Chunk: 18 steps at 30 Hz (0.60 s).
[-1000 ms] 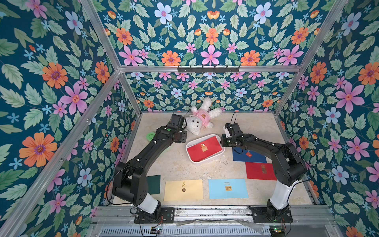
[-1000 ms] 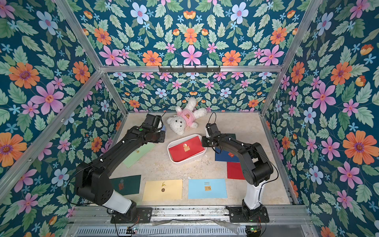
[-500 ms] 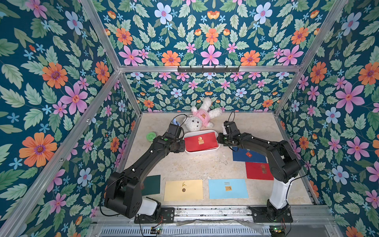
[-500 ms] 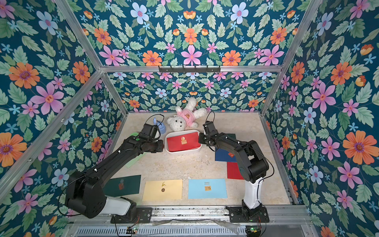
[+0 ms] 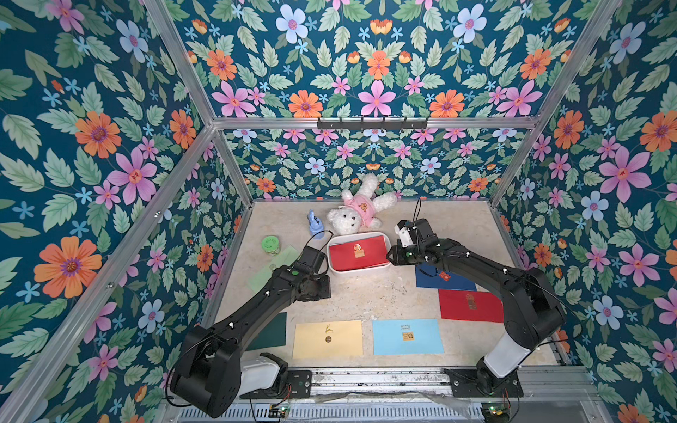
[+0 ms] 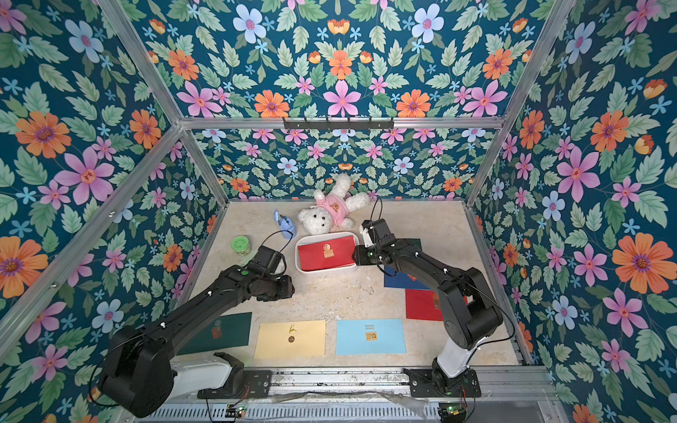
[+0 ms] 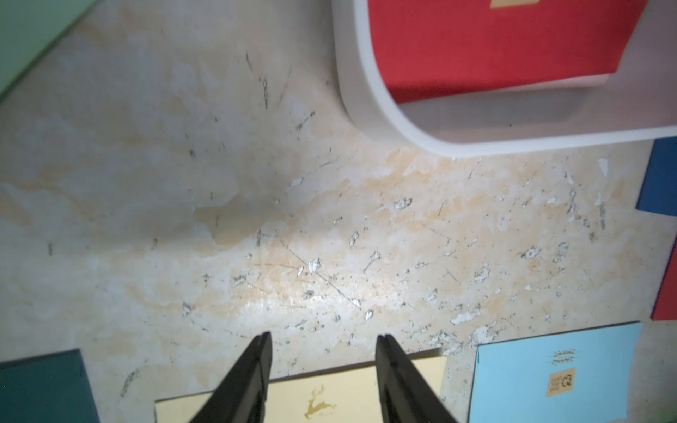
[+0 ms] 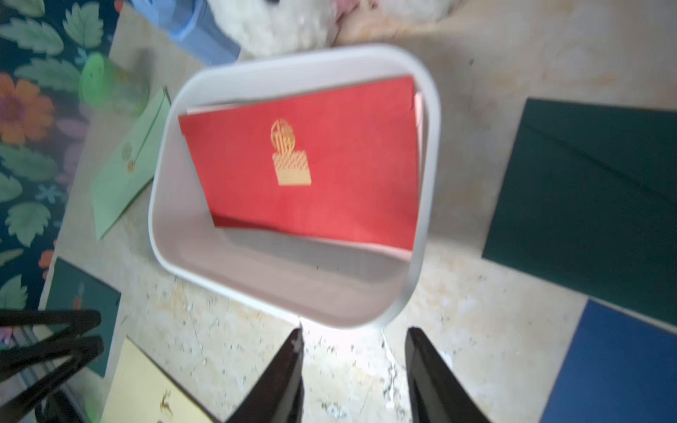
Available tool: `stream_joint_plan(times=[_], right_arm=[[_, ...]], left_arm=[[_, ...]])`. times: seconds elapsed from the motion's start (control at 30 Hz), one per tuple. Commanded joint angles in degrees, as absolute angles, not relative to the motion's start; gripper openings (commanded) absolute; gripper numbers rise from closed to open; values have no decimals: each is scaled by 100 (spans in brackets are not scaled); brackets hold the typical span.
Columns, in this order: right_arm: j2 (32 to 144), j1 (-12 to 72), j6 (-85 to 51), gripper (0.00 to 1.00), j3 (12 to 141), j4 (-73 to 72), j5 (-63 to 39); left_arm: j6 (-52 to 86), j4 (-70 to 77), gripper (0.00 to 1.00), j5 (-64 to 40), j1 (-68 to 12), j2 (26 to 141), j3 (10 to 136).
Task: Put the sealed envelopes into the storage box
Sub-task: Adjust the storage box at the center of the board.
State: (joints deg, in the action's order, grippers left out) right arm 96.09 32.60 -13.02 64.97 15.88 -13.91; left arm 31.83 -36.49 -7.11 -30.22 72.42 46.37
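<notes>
Storage box [image 5: 359, 270]: white tub at mid-surface, just in front of the plush bear [image 5: 353, 216]; taken as landmark.
Held in box: one red envelope [image 5: 358, 252] with gold seal, leaning tilted against the far wall; a pink envelope [image 8: 419, 106] edge shows behind it.
Outside, right of box: navy envelope [image 5: 443, 280], second red envelope [image 5: 470, 305], and a dark green envelope [image 8: 586, 205] close by the box's right side.
Outside, front of box: yellow envelope [image 5: 328, 338] and light blue envelope [image 5: 407, 336], well apart from it.
Outside, left of box: light green envelope [image 5: 273, 269] near; another dark green envelope [image 6: 219, 331] front-left, partly under the arm.
Left claw [image 7: 324, 370]: jaws parted, empty, over bare surface [image 7: 256, 219] front-left of the box.
Right claw [image 8: 353, 366]: jaws parted, empty, just off the box's right rim.
Progress: judged early; two in, seven left lying flat.
Other items: green-lidded jar [image 5: 270, 244], blue figurine [image 5: 315, 223], both left of box.
</notes>
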Motion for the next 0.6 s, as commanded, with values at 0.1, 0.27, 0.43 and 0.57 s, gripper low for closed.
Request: stream_joint_plan(times=[0.1,0.27,0.43,0.57], right_arm=[[9249,3499,-1210,48,5978,1776,-1558],[9165,3570,-1336,48,5707,1562,-1685],[9340,3639,-1389,48,5711,1464,-1764],[9439,3680,-1435,47,5744,1356,-1783]], left_arm=[[4275,-3734,53,-405,-3914,7407,4460],[4862,-3646,54,-283,-4311,7462,4178],[5290,-3537,53,-375,-4581,7505,3911],[5556,-3538,54,-397,-4648,7541,3751]])
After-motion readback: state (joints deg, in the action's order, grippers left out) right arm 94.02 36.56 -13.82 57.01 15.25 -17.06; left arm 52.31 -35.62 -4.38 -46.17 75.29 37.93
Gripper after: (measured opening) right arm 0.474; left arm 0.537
